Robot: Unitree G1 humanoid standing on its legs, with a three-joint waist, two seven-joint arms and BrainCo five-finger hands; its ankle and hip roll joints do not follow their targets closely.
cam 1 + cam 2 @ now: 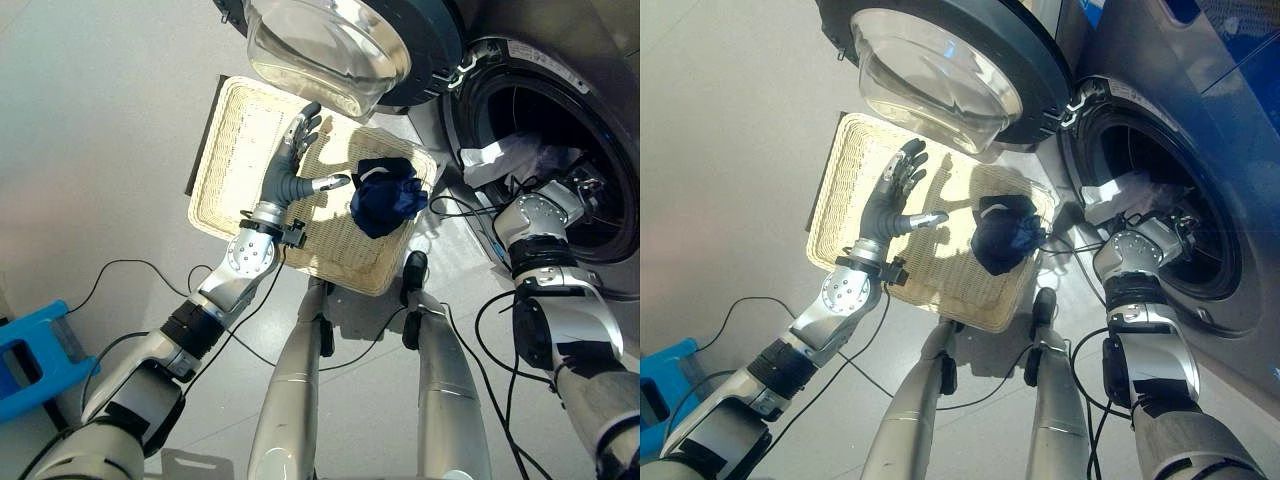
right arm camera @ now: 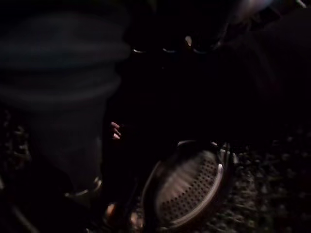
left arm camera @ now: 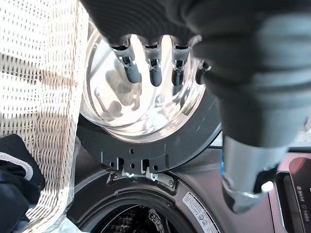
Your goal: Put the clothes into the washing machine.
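A navy garment [image 1: 388, 195] lies crumpled in the right part of a flat wicker basket [image 1: 240, 130] on the floor. My left hand [image 1: 290, 170] hovers over the basket's middle, just left of the garment, open with straight fingers [image 3: 153, 68] and holding nothing. My right arm [image 1: 540, 225] reaches into the washing machine's drum [image 1: 590, 150], where the hand [image 2: 58, 73] is in the dark. A white cloth [image 1: 500, 155] lies at the drum's mouth beside that arm. The navy garment [image 3: 14, 179] also shows at the basket's edge in the left wrist view.
The machine's round door [image 1: 330, 40], with its glass bowl, stands swung open above the basket's far edge. A perforated drum paddle [image 2: 189, 189] shows inside the drum. A blue stool [image 1: 30, 355] stands on the grey floor at the left.
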